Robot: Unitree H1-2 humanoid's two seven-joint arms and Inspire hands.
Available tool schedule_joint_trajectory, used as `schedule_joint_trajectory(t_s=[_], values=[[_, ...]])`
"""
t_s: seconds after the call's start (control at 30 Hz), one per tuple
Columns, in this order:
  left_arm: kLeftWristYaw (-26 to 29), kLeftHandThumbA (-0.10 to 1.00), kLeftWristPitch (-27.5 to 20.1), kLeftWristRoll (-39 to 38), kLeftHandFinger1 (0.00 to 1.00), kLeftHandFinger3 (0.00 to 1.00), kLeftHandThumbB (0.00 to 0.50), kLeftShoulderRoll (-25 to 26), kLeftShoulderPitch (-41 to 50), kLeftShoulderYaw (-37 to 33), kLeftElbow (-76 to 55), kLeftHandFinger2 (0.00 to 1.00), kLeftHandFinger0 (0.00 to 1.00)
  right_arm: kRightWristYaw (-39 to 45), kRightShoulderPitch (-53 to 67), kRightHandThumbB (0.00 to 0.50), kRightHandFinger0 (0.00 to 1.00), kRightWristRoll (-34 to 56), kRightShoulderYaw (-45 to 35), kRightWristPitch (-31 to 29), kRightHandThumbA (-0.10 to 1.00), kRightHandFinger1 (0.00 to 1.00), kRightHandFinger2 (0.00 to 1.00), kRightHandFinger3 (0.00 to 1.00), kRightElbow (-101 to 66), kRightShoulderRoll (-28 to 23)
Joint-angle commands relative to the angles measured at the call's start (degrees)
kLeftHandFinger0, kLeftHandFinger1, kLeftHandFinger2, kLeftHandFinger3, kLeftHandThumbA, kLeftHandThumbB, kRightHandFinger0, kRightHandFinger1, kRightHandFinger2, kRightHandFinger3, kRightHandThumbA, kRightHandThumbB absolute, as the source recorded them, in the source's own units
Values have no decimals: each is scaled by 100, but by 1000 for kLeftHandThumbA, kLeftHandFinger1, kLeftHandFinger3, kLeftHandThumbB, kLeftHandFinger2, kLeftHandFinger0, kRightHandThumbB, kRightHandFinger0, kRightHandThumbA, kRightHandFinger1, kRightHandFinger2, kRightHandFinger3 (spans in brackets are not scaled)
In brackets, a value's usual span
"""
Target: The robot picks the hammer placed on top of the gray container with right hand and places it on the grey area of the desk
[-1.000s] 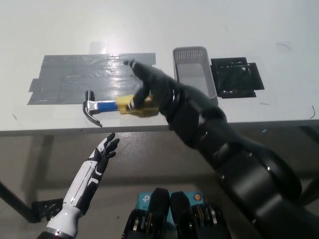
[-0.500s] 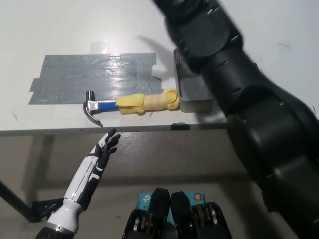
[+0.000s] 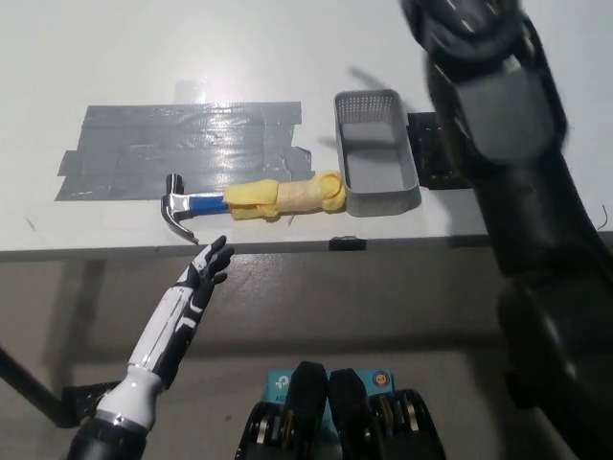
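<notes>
Blue-and-yellow-handled steel hammer [image 3: 251,201] flat on grey taped counter patch [image 3: 172,149] — just beyond white left hand's [image 3: 204,274] spread, empty fingers [image 3: 218,252]; black right arm [image 3: 508,163] raised, fingers unseen — cannot tell.

A black mat [image 3: 436,153] lies flat on the white table [image 3: 144,48], partly hidden, and a teal box [image 3: 280,385] sits on the floor below.

No legible text, brand, number or sign appears in the head view. Two small round marks sit on a blue patch [image 3: 326,379] at the near edge, one white on the left and one orange on the right; their content is too small to read.
</notes>
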Motion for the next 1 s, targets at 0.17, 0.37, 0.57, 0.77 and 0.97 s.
schedule_joint_trajectory(t_s=[0.17, 0.37, 0.57, 0.77, 0.97], values=[[157, 1000, -384, -222, 1000, 1000, 132, 68, -1060, 378, 441, 1000, 1000, 746, 3251, 431, 1000, 2328, -667, 1730, 1000, 1000, 1000, 1000, -8204, -2082], [205, 1000, -467, -268, 1000, 1000, 126, 14, -932, 406, 530, 1000, 1000, 250, 4487, 422, 1000, 2749, -393, 1225, 872, 1000, 1000, 1000, -8456, -1607], [253, 1000, -578, -254, 1000, 1000, 144, -48, -607, 394, 538, 1000, 1000, 287, 5600, 413, 1000, 2008, 157, 20, 994, 1000, 1000, 1000, -7241, -719], [209, 1000, -638, -292, 1000, 1000, 125, -84, -28, 377, 307, 1000, 1000, -144, 6196, 280, 1000, 710, 292, -1094, 885, 1000, 1000, 1000, -5084, -310], [181, 1000, -726, -218, 1000, 1000, 129, -136, 395, 394, 173, 1000, 1000, -160, 6586, 255, 1000, 488, 380, -1363, 866, 1000, 1000, 1000, -4441, -338]])
